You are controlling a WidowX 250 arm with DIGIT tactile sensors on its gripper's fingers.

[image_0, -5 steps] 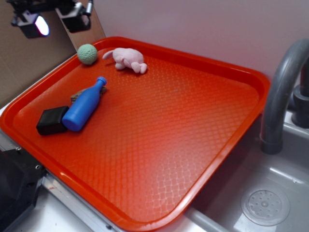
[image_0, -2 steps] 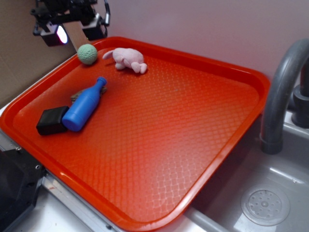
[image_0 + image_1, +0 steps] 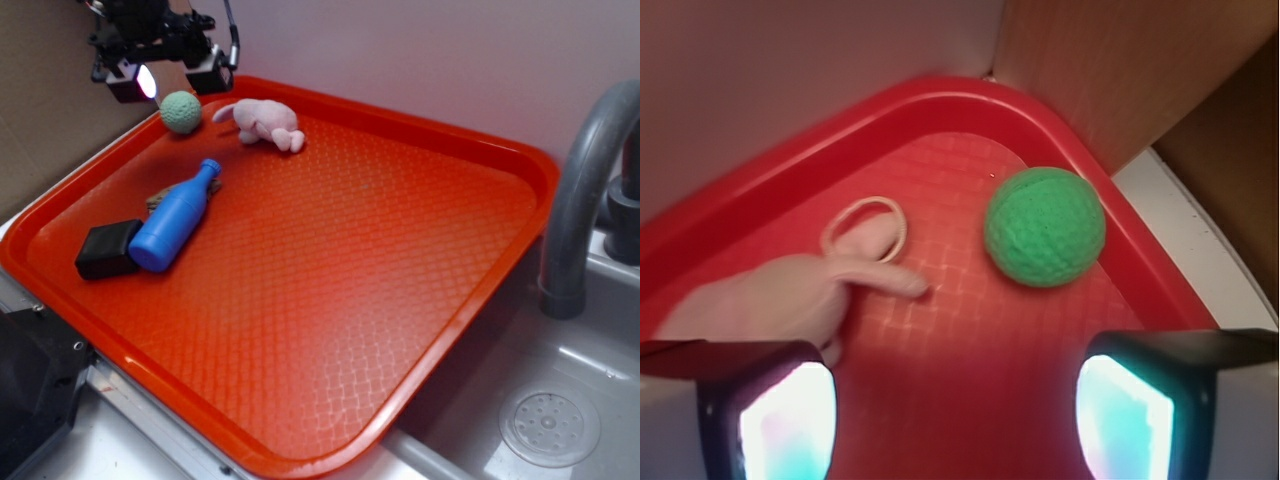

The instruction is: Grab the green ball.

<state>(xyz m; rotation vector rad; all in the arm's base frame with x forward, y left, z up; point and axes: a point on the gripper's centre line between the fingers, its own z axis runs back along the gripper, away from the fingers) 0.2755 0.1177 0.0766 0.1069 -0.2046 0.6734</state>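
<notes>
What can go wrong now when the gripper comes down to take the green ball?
The green ball sits near the tray's corner rim, so one finger of the open gripper may hit that rim. The ball is round and may roll away. The pink plush toy lies close and may get caught.

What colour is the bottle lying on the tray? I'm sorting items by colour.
The plastic bottle lying on its side is bright blue, clearest in the exterior view.
</notes>
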